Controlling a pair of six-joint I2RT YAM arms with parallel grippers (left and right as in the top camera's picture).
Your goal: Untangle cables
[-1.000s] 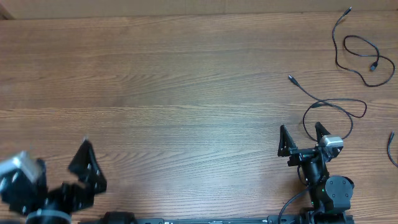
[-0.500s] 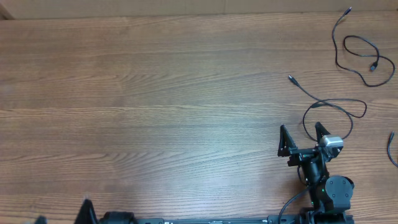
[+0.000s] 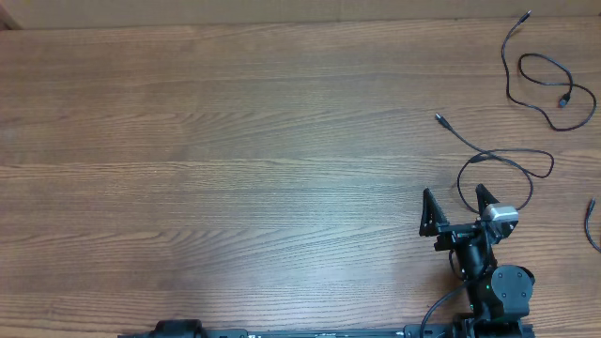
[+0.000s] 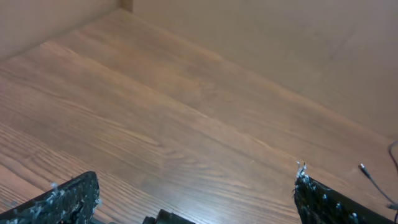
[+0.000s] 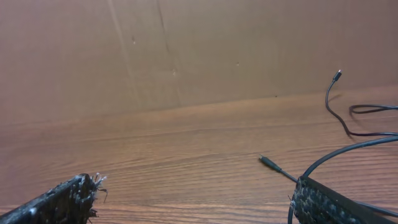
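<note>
The left arm has gone from the overhead view's lower left, the left end effector (image 4: 196,178) and right end effector (image 3: 454,192) both gape wide and empty, and the cables (image 3: 475,160) lie apart at the worktop's (image 3: 235,141) right, so untangling looks nearly done, bar two self-crossing cables.

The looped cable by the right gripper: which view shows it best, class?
Overhead: the looped cable lies nearly whole, plug to loop. The right wrist view shows its plug and part of the loop, the rest cut off. The left wrist view catches only a plug at its edge, perhaps this cable's.
</note>
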